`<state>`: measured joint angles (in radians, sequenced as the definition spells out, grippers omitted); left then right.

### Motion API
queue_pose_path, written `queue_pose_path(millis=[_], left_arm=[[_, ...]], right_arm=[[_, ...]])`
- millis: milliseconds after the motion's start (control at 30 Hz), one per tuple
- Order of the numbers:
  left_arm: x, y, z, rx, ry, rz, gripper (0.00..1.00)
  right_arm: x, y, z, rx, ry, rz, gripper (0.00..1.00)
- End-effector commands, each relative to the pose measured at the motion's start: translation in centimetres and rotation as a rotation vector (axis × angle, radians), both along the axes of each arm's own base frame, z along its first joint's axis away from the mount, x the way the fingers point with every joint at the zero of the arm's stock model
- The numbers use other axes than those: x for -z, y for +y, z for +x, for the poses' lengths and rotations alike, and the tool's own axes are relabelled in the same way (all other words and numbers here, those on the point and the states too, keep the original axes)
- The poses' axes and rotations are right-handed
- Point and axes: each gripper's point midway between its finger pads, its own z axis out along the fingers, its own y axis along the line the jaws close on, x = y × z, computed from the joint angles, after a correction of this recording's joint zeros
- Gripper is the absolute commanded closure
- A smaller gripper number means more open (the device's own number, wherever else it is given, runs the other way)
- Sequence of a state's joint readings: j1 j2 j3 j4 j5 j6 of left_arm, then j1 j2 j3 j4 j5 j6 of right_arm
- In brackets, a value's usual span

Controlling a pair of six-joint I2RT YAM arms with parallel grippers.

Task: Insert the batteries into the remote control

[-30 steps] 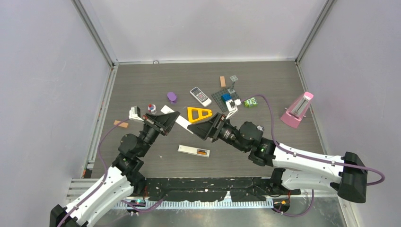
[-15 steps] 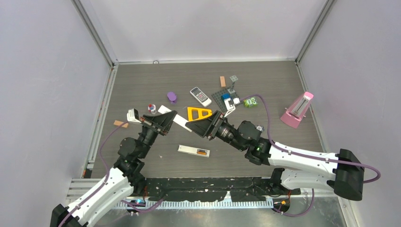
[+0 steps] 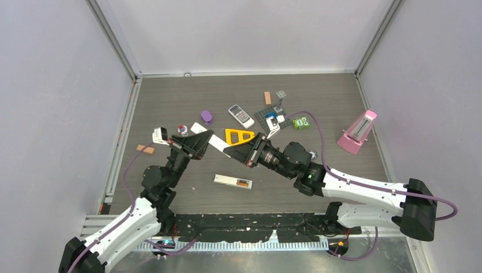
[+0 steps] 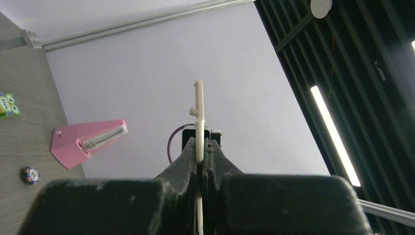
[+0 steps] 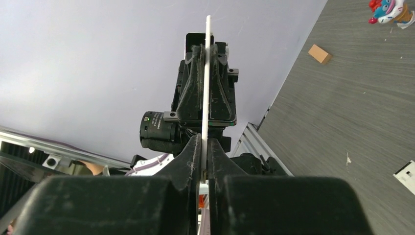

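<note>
As we look down from above, the left gripper (image 3: 204, 138) and the right gripper (image 3: 229, 150) both clamp one thin white plate (image 3: 219, 145), and the white remote control (image 3: 233, 181) lies on the table (image 3: 170, 96) beside the grey building plate. Our left wrist view shows jaws pinched on the plate's edge; the right wrist view shows the same.
</note>
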<state>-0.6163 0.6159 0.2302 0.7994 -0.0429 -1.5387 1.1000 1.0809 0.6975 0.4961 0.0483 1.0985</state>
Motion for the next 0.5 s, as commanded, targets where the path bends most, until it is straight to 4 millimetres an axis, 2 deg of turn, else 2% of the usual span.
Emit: queue_pose_path(millis=[0, 33, 100, 167, 233, 333, 367, 400, 433, 467], left_arm=[[-2.0, -0.1, -1.2, 0.028, -0.095, -0.022, 0.92], [-1.9, -0.3, -1.4, 0.04, -0.102, -0.014, 0.76], [-1.3, -0.6, -2.1, 0.06, -0.122, 0.031, 0.49], [0.3, -0.8, -2.4, 0.065, -0.114, 0.098, 0.33], [2.7, -0.7, -2.6, 0.053, -0.076, 0.18, 0.25], [6.5, 0.3, -2.8, 0.004, -0.01, 0.319, 0.22], [7.4, 0.9, -2.9, -0.024, 0.003, 0.366, 0.22], [8.2, 1.8, -3.0, -0.06, 0.026, 0.413, 0.22], [9.0, 2.8, -3.1, -0.102, 0.047, 0.46, 0.21], [9.5, 3.7, -3.3, -0.134, 0.061, 0.5, 0.2]], right_arm=[[-2.7, 0.2, -0.5, -0.034, -0.01, 0.067, 0.94], [-2.6, 0.0, -0.5, -0.031, -0.005, 0.068, 0.94], [-2.4, -0.4, -0.5, -0.039, -0.007, 0.066, 0.94], [-2.5, -1.3, -0.8, -0.056, -0.017, 0.068, 0.94], [-2.0, -2.2, -0.7, -0.061, -0.02, 0.048, 0.94], [-0.5, -4.0, -0.1, -0.065, -0.012, -0.01, 0.94], [0.2, -4.5, -0.8, -0.098, 0.004, -0.041, 0.95], [1.5, -5.2, -0.3, -0.09, 0.028, -0.083, 0.95], [1.7, -5.5, -1.2, -0.142, 0.024, -0.094, 0.95], [3.0, -6.0, -1.0, -0.147, 0.041, -0.145, 0.95]])
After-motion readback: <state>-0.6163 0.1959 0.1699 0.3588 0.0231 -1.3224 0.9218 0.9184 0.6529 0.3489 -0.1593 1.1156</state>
